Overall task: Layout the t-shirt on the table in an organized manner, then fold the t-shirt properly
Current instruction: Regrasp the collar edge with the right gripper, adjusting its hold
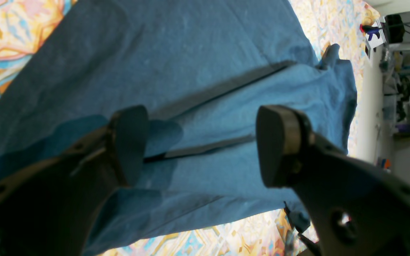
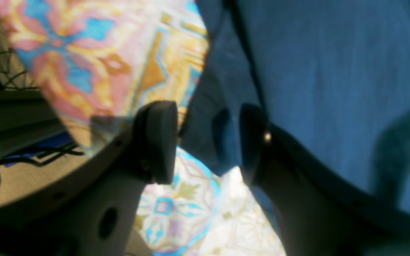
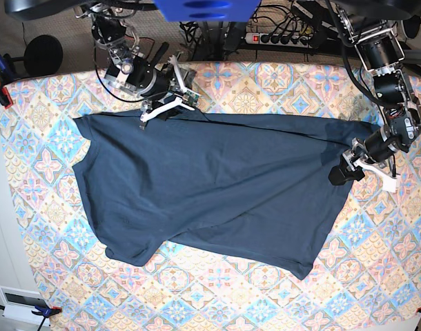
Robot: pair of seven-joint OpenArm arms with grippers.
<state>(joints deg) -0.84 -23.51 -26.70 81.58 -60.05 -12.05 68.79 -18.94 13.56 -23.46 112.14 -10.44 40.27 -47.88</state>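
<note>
Across the middle of the large surface (image 3: 217, 289), covered in a cloth of pastel blue, pink and cream diamond tiles with floral motifs, lay the plain dark navy-blue cotton t-shirt (image 3: 210, 186). It was spread mostly flat, with one edge near the surface's far side. A diagonal fold ran across its near part, and one corner reached toward the surface's near edge.

The t-shirt looked light, soft and limp. It would probably drape and crease rather than hold a shape, and a single layer could slip from a shallow pinch. The hems and corners at its two ends seemed the best places to take hold, since pulling them apart should draw the cloth taut.

At the t-shirt's end on the base view's right, the left end effector (image 1: 201, 145) hovered low over a seamed edge of the cloth. Its two dark pads stood wide apart with nothing between them. At the t-shirt's far edge, on the base view's left, sat the right end effector (image 2: 208, 142). Its pads (image 2: 160, 140) were parted around a dark hem, and the blurred wrist view did not show whether they gripped the fabric or had let it go.

No print, brand or label showed on the t-shirt. No writing could be read anywhere on the patterned cloth around it.
</note>
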